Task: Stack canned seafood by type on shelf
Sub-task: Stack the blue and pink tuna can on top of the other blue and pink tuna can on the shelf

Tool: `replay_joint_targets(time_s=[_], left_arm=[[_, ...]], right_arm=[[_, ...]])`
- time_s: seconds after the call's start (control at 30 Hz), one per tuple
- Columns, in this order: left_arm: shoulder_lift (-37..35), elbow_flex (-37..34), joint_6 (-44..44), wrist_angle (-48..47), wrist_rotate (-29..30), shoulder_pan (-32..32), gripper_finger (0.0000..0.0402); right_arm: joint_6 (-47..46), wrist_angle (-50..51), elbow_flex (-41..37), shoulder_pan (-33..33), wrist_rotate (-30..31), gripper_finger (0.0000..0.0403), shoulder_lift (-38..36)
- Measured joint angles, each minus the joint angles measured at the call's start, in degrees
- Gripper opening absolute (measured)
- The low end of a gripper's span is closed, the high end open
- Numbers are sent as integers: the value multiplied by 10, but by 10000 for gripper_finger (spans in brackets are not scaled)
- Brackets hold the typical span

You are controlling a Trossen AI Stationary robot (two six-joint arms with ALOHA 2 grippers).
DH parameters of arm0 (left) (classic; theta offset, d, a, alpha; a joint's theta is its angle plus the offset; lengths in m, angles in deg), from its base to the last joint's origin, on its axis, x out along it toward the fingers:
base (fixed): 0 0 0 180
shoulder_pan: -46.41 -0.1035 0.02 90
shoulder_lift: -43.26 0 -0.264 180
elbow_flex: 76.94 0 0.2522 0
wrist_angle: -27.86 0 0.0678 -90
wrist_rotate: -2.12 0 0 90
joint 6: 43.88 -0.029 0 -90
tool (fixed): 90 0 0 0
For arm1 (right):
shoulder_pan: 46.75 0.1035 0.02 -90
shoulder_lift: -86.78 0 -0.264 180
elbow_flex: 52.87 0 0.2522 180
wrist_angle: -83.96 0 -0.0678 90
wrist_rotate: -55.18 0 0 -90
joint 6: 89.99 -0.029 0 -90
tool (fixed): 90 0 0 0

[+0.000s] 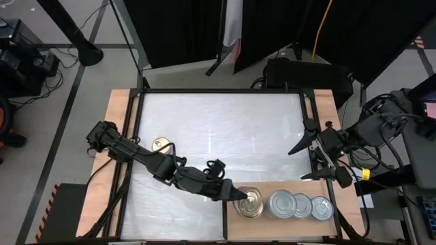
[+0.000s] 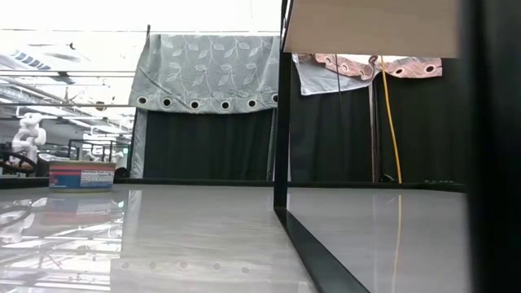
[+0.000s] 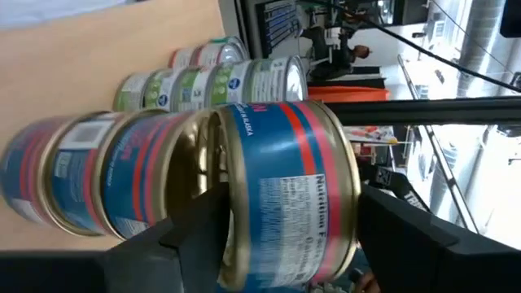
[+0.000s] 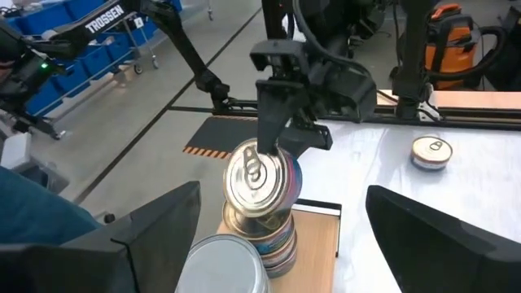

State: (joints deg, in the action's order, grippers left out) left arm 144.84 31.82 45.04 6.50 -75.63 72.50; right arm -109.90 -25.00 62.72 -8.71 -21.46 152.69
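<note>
High view: the left gripper (image 1: 240, 195) reaches to the near left end of the shelf (image 1: 281, 188), its fingers straddling a gold-topped can (image 1: 250, 202) that sits tilted on the stack of like cans. In the right wrist view this top can (image 4: 262, 181) leans on the cans beneath it, not yet seated flat, so the placement appears to be in hand; the left wrist view shows the fingers (image 3: 195, 236) on either side of its blue-and-red label, but whether they clamp it or have just let go, I cannot tell. The position makes sense for the task: gold pull-ring tops gather at one end of the shelf, plain silver tops beside them. Counted from above, three silver-topped stacks (image 1: 300, 205) stand in a row to the right of the gold stack; the number of cans in each stack cannot be read. One further gold-topped can (image 1: 161, 144) lies alone on the white tabletop (image 1: 225, 129), well apart from the shelf. The right gripper (image 1: 315, 160) waits at the table's right edge, fingers spread wide and empty.
</note>
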Motion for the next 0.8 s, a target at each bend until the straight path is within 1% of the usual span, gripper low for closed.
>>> replay_joint_targets(time_s=[0.23, 0.37, 0.6, 0.73, 0.8], left_arm=[[0, 0, -26, -7, 0, -11, 254], [2, 0, -28, -4, -16, -21, 255], [8, 0, -55, -1, -19, -30, 256], [11, 0, -54, -2, -36, -35, 256], [14, 0, -53, -1, -62, -38, 256]], right_arm=[[5, 0, 0, -4, 3, 340, 0], [9, 0, 0, -10, 4, 340, 0], [11, 0, 0, -13, 4, 340, 0], [11, 0, 0, -13, 4, 340, 0], [11, 0, 0, -13, 4, 340, 0]])
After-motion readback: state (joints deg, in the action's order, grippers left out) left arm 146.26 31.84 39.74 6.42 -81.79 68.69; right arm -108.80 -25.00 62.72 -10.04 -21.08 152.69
